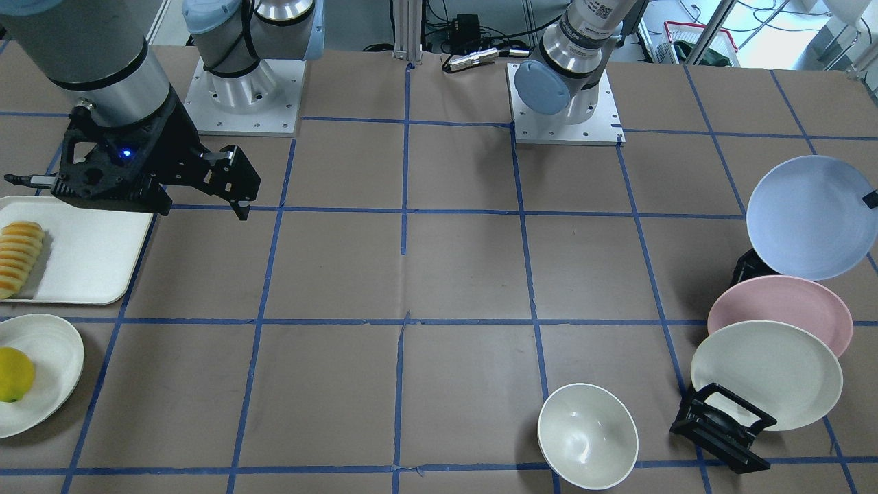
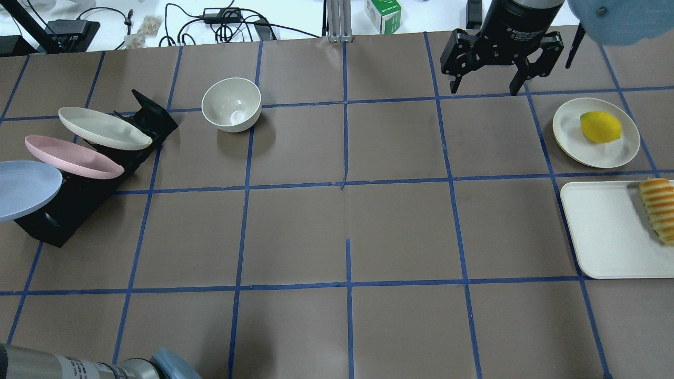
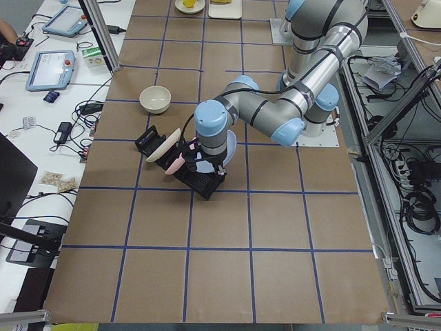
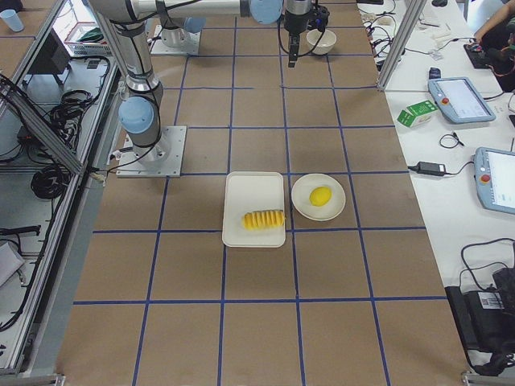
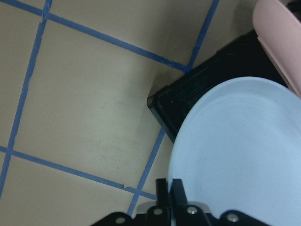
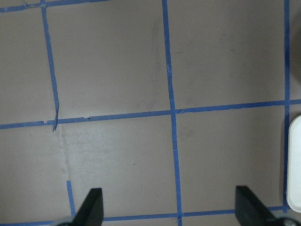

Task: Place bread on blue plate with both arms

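Observation:
The bread (image 1: 19, 257) is a segmented yellow-orange loaf lying on a white tray (image 1: 89, 267); it also shows in the overhead view (image 2: 658, 210). The pale blue plate (image 1: 809, 216) is tilted at the near end of a black rack (image 2: 68, 210). In the left wrist view my left gripper (image 5: 170, 188) is shut on the blue plate (image 5: 240, 155) at its rim. My right gripper (image 2: 483, 87) is open and empty, hovering above the table well away from the tray. Its fingertips (image 6: 94, 207) stand wide apart over bare table.
A pink plate (image 1: 778, 309) and a cream plate (image 1: 765, 374) lean in the same rack. A white bowl (image 1: 588, 436) stands nearby. A yellow lemon (image 2: 600, 126) lies on a small cream plate (image 2: 571, 131) beside the tray.

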You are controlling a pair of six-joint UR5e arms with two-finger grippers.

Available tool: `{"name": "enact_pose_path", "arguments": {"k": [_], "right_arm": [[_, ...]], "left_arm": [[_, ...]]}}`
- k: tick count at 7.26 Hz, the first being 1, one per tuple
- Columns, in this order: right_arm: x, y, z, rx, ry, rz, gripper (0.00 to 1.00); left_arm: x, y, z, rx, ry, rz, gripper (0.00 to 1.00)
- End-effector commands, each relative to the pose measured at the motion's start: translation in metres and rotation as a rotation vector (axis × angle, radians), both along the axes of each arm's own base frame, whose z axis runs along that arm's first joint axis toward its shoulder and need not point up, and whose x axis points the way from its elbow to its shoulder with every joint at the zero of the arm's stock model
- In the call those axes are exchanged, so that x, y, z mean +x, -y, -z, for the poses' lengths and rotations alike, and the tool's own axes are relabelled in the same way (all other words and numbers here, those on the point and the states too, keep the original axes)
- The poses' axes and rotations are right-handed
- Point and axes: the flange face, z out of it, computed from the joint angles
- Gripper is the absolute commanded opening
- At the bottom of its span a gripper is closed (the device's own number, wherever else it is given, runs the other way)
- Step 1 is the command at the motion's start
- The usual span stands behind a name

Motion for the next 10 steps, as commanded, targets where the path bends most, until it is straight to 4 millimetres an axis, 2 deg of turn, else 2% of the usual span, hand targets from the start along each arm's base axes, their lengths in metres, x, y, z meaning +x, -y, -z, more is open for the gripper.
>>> {"name": "enact_pose_path", "arguments": {"k": [1, 2, 3, 4, 6, 7, 8, 9, 10], "right_arm": [[0.000, 0.000, 0.000, 0.000, 0.000, 0.000, 1.00], [0.000, 0.000, 0.000, 0.000, 0.000, 0.000, 1.00], [0.000, 0.000, 0.000, 0.000, 0.000, 0.000, 1.00], [0.000, 0.000, 0.000, 0.000, 0.000, 0.000, 1.00], [0.000, 0.000, 0.000, 0.000, 0.000, 0.000, 1.00], [0.000, 0.000, 0.000, 0.000, -0.002, 0.000, 1.00], [0.000, 0.001, 0.001, 0.001, -0.002, 0.000, 1.00], [-0.001, 0.001, 0.001, 0.001, -0.002, 0.001, 1.00], [-0.008, 0.002, 0.002, 0.007, -0.008, -0.005, 1.00]], "left_arm": [[-0.028, -0.019, -0.028, 0.035, -0.047, -0.021, 0.00], [-0.042, -0.023, -0.042, 0.027, -0.048, -0.037, 0.00], [-0.062, -0.011, -0.040, -0.022, -0.096, -0.052, 0.00], [-0.096, 0.015, -0.036, -0.030, -0.115, -0.062, 0.00], [-0.202, 0.076, -0.045, -0.092, -0.046, -0.062, 0.00], [-0.259, 0.096, -0.040, -0.101, -0.092, -0.088, 0.00], [-0.300, 0.112, -0.034, -0.157, -0.101, -0.102, 0.00], [-0.337, 0.120, -0.015, -0.184, -0.101, -0.123, 0.00], [-0.385, 0.125, 0.005, -0.242, -0.134, -0.120, 0.00]]}}
